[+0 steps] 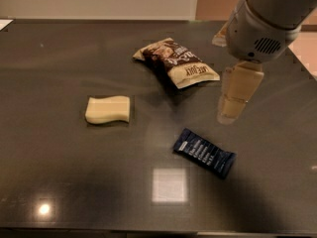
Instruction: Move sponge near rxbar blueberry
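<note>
The sponge (108, 109), a pale yellow-cream block with wavy edges, lies flat on the dark table at centre left. The rxbar blueberry (204, 152), a flat navy wrapper with white text, lies at the lower centre right, well apart from the sponge. My gripper (232, 105) hangs from the grey-white arm (265, 21) at the upper right. It hovers above the table just above and to the right of the rxbar and far to the right of the sponge. It holds nothing that I can see.
A tan-and-brown snack bag (177, 62) lies at the back centre, left of the gripper. The dark glossy table (59, 182) shows bright light reflections near its front edge. A wall runs behind the table's far edge.
</note>
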You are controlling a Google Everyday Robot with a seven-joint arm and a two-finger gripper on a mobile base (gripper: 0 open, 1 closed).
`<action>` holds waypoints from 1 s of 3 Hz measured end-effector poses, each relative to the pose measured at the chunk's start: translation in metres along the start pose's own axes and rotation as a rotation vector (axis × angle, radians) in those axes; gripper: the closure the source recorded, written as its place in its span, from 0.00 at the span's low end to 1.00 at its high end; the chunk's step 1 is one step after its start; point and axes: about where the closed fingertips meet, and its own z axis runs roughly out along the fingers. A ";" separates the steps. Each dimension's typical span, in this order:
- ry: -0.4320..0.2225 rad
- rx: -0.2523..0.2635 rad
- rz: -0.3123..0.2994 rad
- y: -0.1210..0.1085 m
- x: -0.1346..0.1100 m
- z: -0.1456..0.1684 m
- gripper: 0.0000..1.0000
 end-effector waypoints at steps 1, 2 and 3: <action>-0.020 -0.022 -0.049 -0.005 -0.038 0.020 0.00; -0.047 -0.030 -0.083 -0.011 -0.072 0.038 0.00; -0.073 -0.038 -0.102 -0.012 -0.103 0.056 0.00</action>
